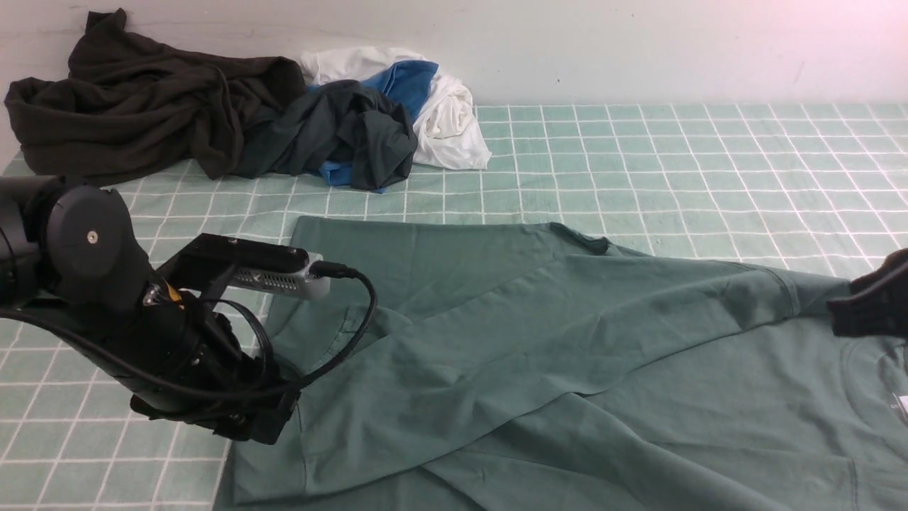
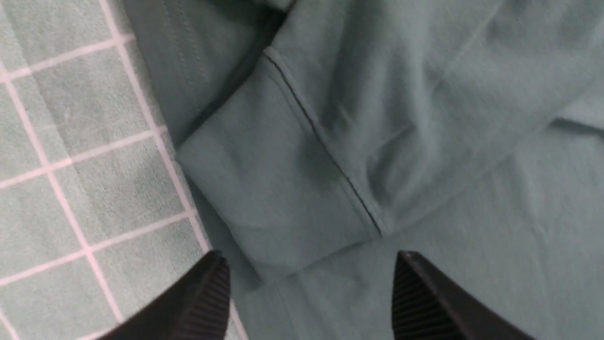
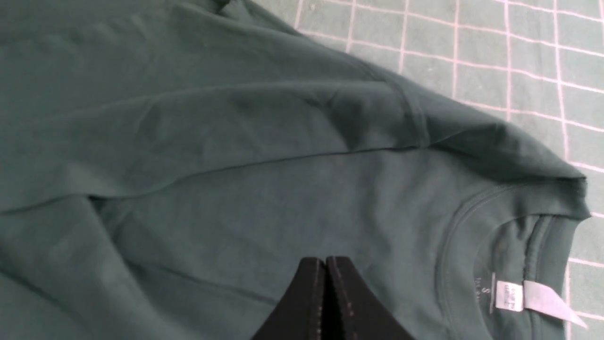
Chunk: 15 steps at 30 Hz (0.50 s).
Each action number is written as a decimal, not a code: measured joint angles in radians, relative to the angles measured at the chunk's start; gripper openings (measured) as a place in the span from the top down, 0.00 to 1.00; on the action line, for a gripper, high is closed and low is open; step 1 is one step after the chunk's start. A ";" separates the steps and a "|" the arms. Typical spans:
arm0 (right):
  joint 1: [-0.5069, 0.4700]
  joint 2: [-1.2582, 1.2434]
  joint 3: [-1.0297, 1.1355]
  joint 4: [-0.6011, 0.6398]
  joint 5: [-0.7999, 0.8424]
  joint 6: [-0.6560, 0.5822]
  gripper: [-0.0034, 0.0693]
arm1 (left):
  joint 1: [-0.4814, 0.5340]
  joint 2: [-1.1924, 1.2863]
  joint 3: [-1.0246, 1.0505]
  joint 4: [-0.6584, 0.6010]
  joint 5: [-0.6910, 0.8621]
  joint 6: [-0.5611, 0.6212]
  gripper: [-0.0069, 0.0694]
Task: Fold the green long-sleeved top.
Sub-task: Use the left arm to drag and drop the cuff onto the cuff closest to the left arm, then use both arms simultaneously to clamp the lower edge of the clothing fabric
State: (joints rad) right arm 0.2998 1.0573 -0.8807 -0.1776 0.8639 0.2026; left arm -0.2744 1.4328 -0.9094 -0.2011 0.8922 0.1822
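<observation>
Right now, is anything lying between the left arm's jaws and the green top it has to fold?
Nothing visible does. The left jaws stand open right over the green top, by its sleeve cuff. The heap of other clothes lies farther back on the table, apart from it.

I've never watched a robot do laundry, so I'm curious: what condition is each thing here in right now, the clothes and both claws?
Green top: spread flat, mostly unfolded.
Sleeve: laid diagonally across the body, its cuff lying flat.
Left gripper: open, close to the cuff.
Right gripper: shut, nothing visible between its fingers, near the collar.
Pile of clothes: crumpled in a heap.
</observation>
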 joint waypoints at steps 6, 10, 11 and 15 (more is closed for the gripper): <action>0.138 -0.087 0.000 0.103 0.165 -0.120 0.97 | -0.140 -0.090 0.001 0.066 0.193 0.148 0.26; 0.212 -0.138 0.000 0.184 0.303 -0.187 0.97 | -0.301 -0.099 0.130 0.073 0.222 0.264 0.29; 0.218 -0.144 0.000 0.194 0.315 -0.193 0.97 | -0.332 -0.099 0.161 0.075 0.207 0.298 0.29; 0.219 -0.150 0.000 0.205 0.325 -0.203 0.97 | -0.416 -0.099 0.304 0.076 0.093 0.418 0.31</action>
State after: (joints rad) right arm 0.5188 0.9068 -0.8810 0.0273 1.1885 0.0000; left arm -0.6902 1.3340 -0.6058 -0.1247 0.9853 0.6003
